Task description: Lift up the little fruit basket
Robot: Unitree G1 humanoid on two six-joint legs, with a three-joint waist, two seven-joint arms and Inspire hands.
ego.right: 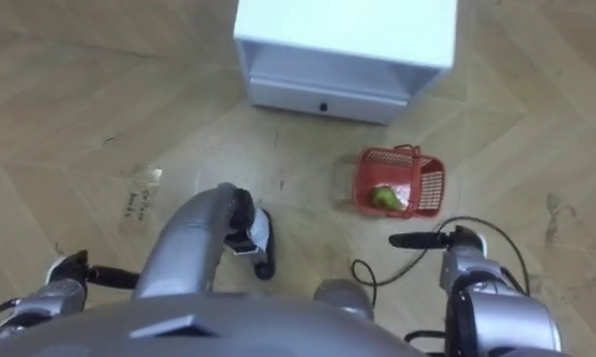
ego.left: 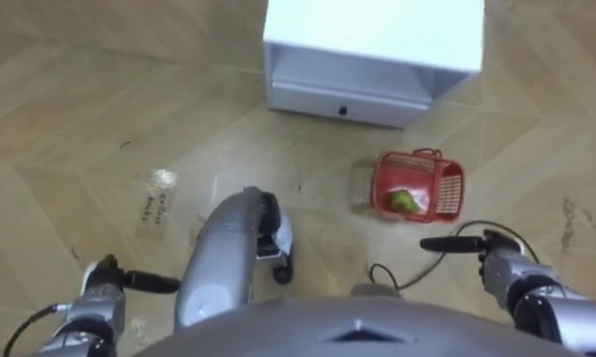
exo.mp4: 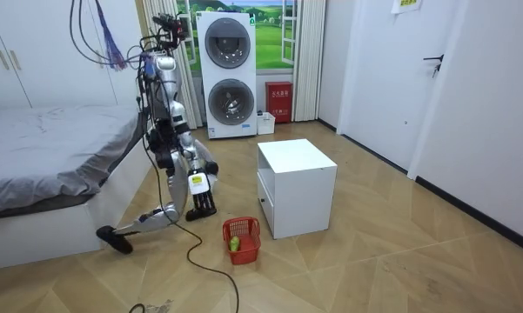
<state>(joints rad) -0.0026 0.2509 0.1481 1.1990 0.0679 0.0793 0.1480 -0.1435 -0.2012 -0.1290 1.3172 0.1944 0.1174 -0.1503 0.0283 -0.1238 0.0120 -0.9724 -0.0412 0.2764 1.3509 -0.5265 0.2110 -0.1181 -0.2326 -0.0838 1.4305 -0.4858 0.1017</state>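
Observation:
A red mesh fruit basket stands on the wooden floor just in front of the white cabinet, with a green fruit inside and its handle raised. My right hand hovers low, a little nearer to me than the basket and apart from it, fingers straight and pointing left. At the lower left, far from the basket, my left hand is held out with relaxed fingers and holds nothing. In the room view I kneel on one knee beside the bed, with the basket on the floor before me.
A white cabinet with a drawer at its base stands right behind the basket. A clear scrap lies on the floor to my left. The bed is close behind me and stacked washing machines stand by the far wall.

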